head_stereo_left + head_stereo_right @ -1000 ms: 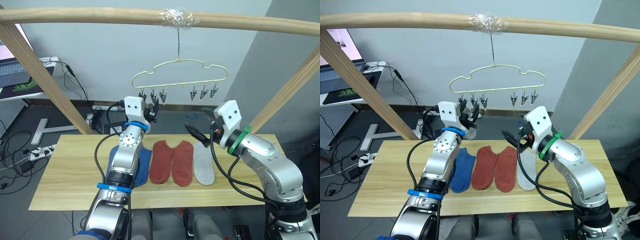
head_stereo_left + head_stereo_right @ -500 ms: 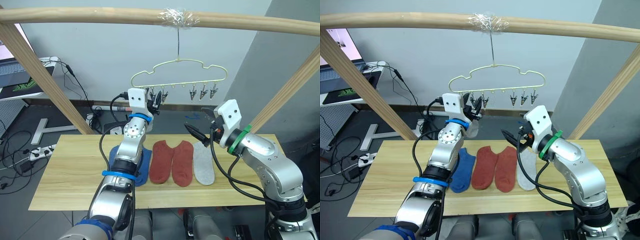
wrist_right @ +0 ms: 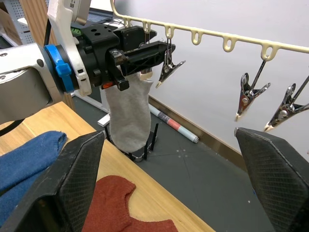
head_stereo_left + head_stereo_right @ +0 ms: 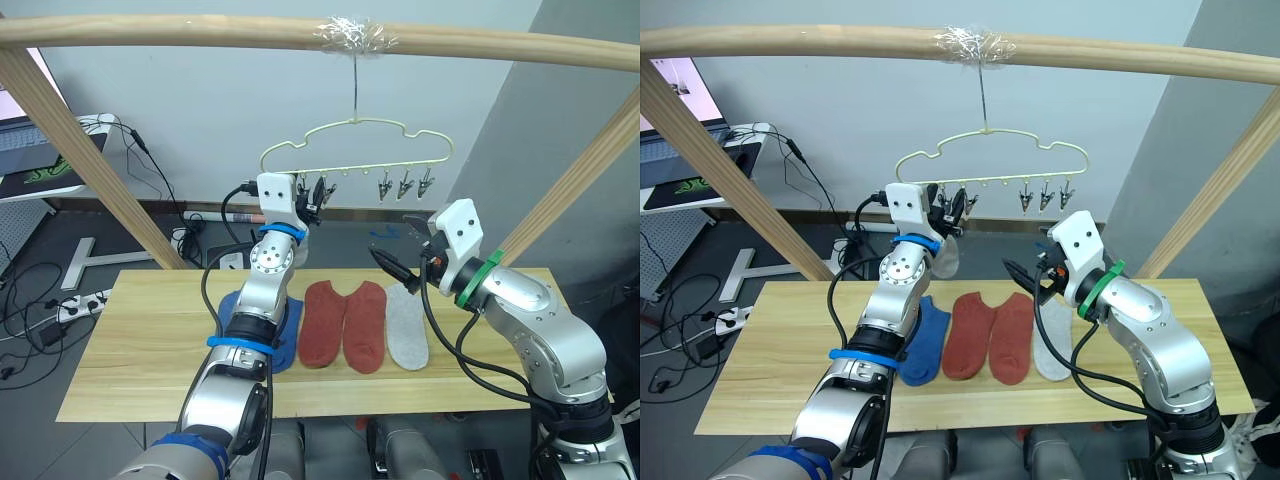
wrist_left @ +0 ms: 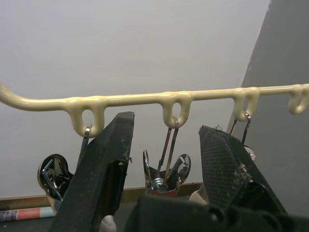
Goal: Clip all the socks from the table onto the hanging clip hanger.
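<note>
The cream clip hanger (image 4: 355,122) hangs by its hook from the wooden rail. My left gripper (image 4: 308,196) is raised at its left group of clips, one clip (image 5: 164,171) standing between the fingers. It is part open, and a light grey sock (image 3: 128,113) hangs from a clip below it. My right gripper (image 4: 398,245) hovers open and empty above the table's (image 4: 140,350) right half, facing the hanger. On the table lie two blue socks (image 4: 925,340), partly behind my left arm, two rust-red socks (image 4: 322,322) (image 4: 365,325) and a light grey sock (image 4: 406,328). The right group of clips (image 4: 405,185) hangs empty.
A thick wooden rail (image 4: 200,30) spans overhead on slanted wooden posts (image 4: 80,140) (image 4: 590,170). A small white desk with a laptop (image 4: 30,150) stands at the far left, with cables on the floor (image 4: 40,320) beside it.
My left gripper has risen slightly at the hanger's left clips. The right arm and the socks on the table have not moved.
</note>
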You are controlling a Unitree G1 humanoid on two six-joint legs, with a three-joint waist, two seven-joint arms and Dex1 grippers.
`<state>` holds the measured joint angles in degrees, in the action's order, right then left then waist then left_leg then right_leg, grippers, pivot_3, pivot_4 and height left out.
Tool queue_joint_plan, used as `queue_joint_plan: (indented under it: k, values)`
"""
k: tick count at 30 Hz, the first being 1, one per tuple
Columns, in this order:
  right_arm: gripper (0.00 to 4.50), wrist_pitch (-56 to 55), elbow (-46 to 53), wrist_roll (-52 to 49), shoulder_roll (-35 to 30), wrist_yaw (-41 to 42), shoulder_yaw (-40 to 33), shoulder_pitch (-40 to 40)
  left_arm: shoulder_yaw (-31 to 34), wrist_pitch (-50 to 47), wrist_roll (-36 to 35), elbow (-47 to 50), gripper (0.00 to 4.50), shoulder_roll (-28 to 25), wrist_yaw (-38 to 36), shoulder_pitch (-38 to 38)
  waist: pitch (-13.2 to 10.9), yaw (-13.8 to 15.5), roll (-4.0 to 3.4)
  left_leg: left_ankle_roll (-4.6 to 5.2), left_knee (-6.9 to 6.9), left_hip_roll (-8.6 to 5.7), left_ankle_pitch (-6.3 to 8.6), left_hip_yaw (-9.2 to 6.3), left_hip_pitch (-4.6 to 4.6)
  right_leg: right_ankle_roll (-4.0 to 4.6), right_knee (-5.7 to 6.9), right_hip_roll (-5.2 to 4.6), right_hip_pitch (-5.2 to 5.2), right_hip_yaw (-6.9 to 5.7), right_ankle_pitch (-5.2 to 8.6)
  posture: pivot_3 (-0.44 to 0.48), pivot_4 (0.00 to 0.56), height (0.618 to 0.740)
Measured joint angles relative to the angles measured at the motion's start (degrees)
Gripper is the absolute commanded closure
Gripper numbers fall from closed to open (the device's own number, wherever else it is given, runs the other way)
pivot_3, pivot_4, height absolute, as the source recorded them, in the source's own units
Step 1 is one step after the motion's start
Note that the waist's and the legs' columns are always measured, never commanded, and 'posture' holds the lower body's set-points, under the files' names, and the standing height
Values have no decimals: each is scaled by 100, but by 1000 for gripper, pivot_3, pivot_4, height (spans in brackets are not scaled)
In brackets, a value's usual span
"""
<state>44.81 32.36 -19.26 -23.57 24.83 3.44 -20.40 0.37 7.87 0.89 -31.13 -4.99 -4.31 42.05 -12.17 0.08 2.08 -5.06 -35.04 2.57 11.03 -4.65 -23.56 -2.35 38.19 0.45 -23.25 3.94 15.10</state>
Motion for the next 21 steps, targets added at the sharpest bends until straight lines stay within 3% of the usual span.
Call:
queue_joint_plan:
  k: [3,8,16,21]
  values:
    - [0,0,0,0,0,0,0,0,1,7,-2,0,3562,9,-9,0,0,-2,0,0,0,0,0,0,0,0,0,0,0,0,0,57,180,740]
    - [0,0,0,0,0,-1,0,0,3,20,-13,0,4486,16,-16,0,0,-4,0,0,0,0,0,0,0,0,1,0,0,0,0,57,180,740]
    - [0,-2,0,11,2,-17,9,8,3,13,-18,2,4486,14,-37,0,0,-6,0,0,0,0,0,0,0,0,1,0,0,0,0,56,180,740]
    - [0,-330,-534,495,-4,-204,478,651,3,-424,-280,178,4486,-129,-655,23,0,-7,0,0,1,0,0,1,1,-1,-1,0,2,1,0,64,182,740]
